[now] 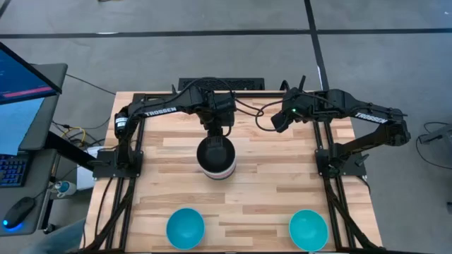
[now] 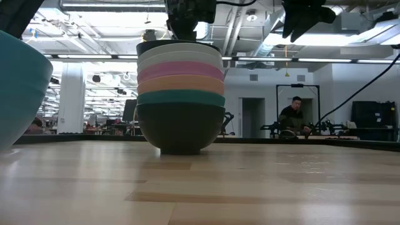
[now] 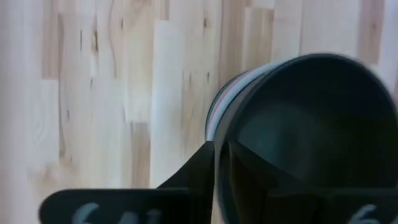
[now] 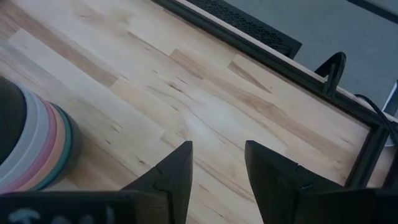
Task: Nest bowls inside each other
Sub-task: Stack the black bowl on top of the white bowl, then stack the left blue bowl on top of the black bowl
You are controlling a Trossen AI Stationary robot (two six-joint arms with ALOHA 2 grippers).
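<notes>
- The wooden worktop [image 1: 282,176] carries everything, with both dark arms reaching in from its left and right sides in the high view.
- The left arm stretches from the 10 o'clock corner toward the centre, wrist bent straight down over the stack of bowls [image 1: 216,159]. The left gripper [image 1: 217,138] sits at the stack's far rim; in the left wrist view its jaws straddle the rim of the top black bowl [image 3: 311,124], one finger outside and one inside, closed on that rim.
- The right arm folds back from the 2 o'clock corner, its right gripper [image 4: 217,168] hanging in the air above bare wood near 1 o'clock, well apart from the stack. Its jaws stand parted, gripping nothing.
- The stack stands at the worktop's centre; from the low view its layers read, bottom upward, dark bowl, turquoise, orange, pink, white, then the black one.
- Two loose turquoise bowls sit upright along the near edge: the turquoise bowl at 7 o'clock [image 1: 185,228] and the turquoise bowl at 5 o'clock [image 1: 308,228], well apart from each other.
</notes>
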